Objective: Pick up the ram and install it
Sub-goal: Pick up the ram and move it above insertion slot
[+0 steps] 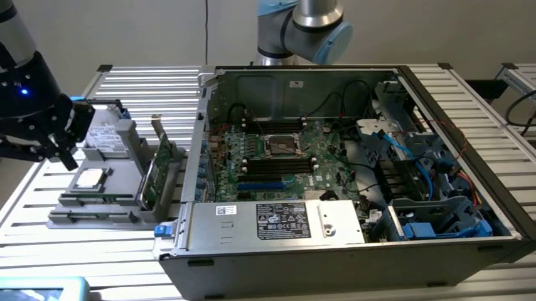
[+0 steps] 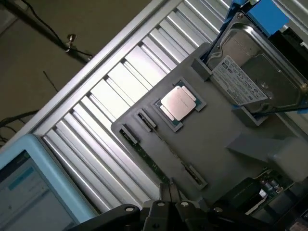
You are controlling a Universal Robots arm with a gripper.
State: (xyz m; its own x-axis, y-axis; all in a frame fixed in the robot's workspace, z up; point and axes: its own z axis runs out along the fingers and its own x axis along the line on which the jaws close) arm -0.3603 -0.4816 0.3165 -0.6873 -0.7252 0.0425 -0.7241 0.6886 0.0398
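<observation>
Pincer (image 2: pixel 169 192) hovering shut, empty, over ram (image 2: pixel 151 162) sitting edge-up in grey holder (image 2: pixel 216 144) slot near processor chip (image 2: pixel 178 103). Risk: descending unopened, fingertips striking ram's edge; tilted pull jamming stick in slot.

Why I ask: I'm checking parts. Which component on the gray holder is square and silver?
The processor chip, small and lying flat; the hard drive beside it is larger, oblong, with a white label.

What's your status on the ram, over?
Fingers shut, holding nothing, over the gray tray. Ram on edge in its tray slot, not picked up. Nothing in the way; processor and hard drive apart from it.
</observation>
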